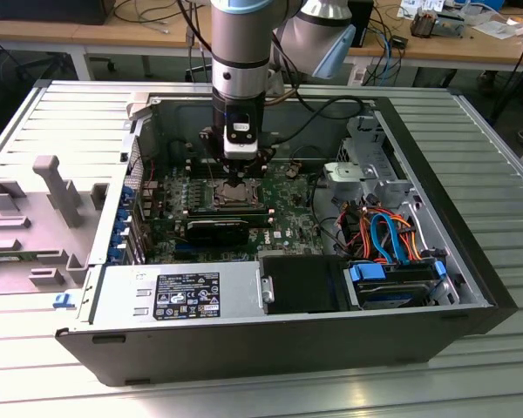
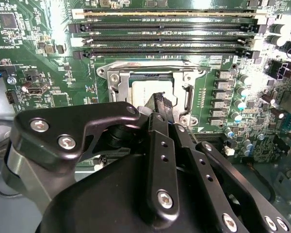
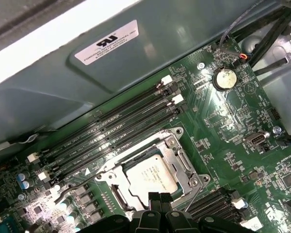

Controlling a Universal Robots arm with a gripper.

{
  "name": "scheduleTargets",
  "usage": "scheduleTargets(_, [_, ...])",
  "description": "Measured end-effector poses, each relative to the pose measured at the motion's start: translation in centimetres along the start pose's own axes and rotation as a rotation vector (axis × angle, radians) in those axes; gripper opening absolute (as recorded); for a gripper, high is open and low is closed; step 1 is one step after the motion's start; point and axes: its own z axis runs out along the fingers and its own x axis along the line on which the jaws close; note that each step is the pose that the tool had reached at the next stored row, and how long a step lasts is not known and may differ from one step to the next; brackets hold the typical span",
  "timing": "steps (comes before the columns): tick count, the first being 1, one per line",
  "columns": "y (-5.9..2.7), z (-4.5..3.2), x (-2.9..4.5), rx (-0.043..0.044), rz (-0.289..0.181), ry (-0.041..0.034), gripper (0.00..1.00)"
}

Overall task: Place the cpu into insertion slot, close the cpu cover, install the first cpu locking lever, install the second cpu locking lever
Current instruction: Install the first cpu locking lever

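Evidently the cpu (image 3: 150,175) is already seated in the slot (image 3: 120,196). Its dull silver top shows through the cutout of the cover (image 3: 183,156), which appears to lie flat over it. So the work in hand looks to be at the cover or the levers beside it. Whether the levers are latched I cannot tell.

To do this well, I judge, any push should go straight down on the metal frame. It should never land on the chip's top or on the board (image 3: 233,141) around it. It should also be gentle, since the frame is thin and the contacts beneath would not forgive a skewed load. Wire levers are springy and can slip off a narrow tip, so contact should be square and travel slow, kept off the memory slots (image 3: 116,128) close by.

In the first wrist view the gripper (image 3: 158,198) is clenched, its two tips pressed together with nothing between them. It sits above the cpu itself, with memory slots on both sides. Whether it touches the cover cannot be made out. In the exterior view it hangs inside the open case (image 1: 192,122), right above the slot.
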Motion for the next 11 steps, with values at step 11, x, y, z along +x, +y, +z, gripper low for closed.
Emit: scheduleTargets(11, [0.0, 0.0, 0.0, 0.0001, -0.032, -0.0015, 0.11])
